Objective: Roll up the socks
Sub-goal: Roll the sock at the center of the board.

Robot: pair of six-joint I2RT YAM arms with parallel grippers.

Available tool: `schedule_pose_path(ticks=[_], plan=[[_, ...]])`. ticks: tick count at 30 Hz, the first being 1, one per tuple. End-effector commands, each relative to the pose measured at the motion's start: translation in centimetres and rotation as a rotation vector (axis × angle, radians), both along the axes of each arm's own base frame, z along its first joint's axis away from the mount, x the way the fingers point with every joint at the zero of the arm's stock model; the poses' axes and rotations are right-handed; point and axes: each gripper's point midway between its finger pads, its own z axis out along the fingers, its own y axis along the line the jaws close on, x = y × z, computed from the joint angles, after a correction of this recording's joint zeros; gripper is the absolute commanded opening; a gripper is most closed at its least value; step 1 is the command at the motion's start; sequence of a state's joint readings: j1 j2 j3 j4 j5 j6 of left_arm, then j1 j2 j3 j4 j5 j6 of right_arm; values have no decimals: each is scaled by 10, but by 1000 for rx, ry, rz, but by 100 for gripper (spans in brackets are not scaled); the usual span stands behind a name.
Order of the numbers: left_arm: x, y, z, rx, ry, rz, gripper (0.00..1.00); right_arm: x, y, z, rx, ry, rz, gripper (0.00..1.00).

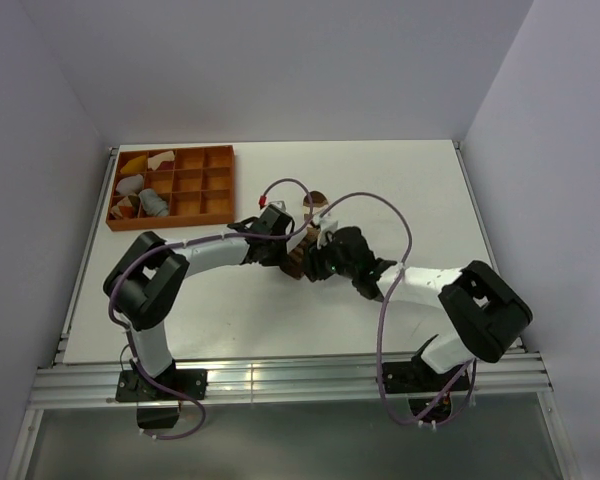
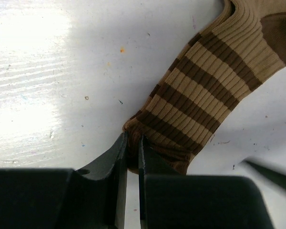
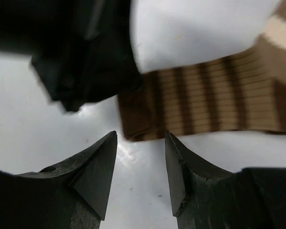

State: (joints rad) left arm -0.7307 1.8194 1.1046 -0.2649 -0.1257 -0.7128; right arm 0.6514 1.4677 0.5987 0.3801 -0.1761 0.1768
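Socks: we see one out on the table, a tan-and-brown striped ribbed fabric sock (image 2: 207,86), lying flat on the white tabletop (image 1: 430,200) near the middle, between the two arms' tools. In the left wrist view its cuff end is nearest the camera, and the foot, with a darker brown heel patch, runs away to the upper right. The left gripper (image 2: 132,141), black with two fingers, is almost closed and pinches the edge of the cuff. Only a thin slit shows between its fingers, and the fabric bunches at their tips. The right gripper (image 3: 141,138) has its jaws well apart with nothing between them. Its tips sit just short of the cuff edge, and they look clear of the fabric, though the view is blurred. In that same view the other tool is a dark blur on the cuff's corner at upper left. From above, both tools crowd over the sock and hide most of it. An orange divided tray (image 1: 216,181) sits at the far left corner of the table, well apart from the sock. Its left compartments hold a yellow cloth piece (image 1: 132,165), a white cloth piece (image 1: 130,185) and a grey sock-shaped fabric piece (image 1: 152,203), all too small for us to make out further.
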Motion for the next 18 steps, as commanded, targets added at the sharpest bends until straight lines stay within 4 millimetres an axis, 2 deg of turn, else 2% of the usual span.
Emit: schedule_pose_path(ticks=[1,3,5,9,10,15,18], plan=[[1,0,-4,48,6,-24,0,-4,16,20,-7,-198,11,52],[0,1,-7,59,15,-24,0,-3,14,18,-48,-242,-19,52],[1,0,-7,62,17,-28,0,-13,21,15,-87,-283,-7,53],[1,0,-8,69,24,-35,0,-13,27,13,-194,-381,-28,53],[1,-1,-8,68,25,-37,0,-14,29,7,-222,-385,-22,53],[2,-1,-6,71,22,-44,0,-19,51,2,-274,-409,45,52],[2,-3,-5,68,25,-53,0,-18,54,-5,-296,-408,52,51]])
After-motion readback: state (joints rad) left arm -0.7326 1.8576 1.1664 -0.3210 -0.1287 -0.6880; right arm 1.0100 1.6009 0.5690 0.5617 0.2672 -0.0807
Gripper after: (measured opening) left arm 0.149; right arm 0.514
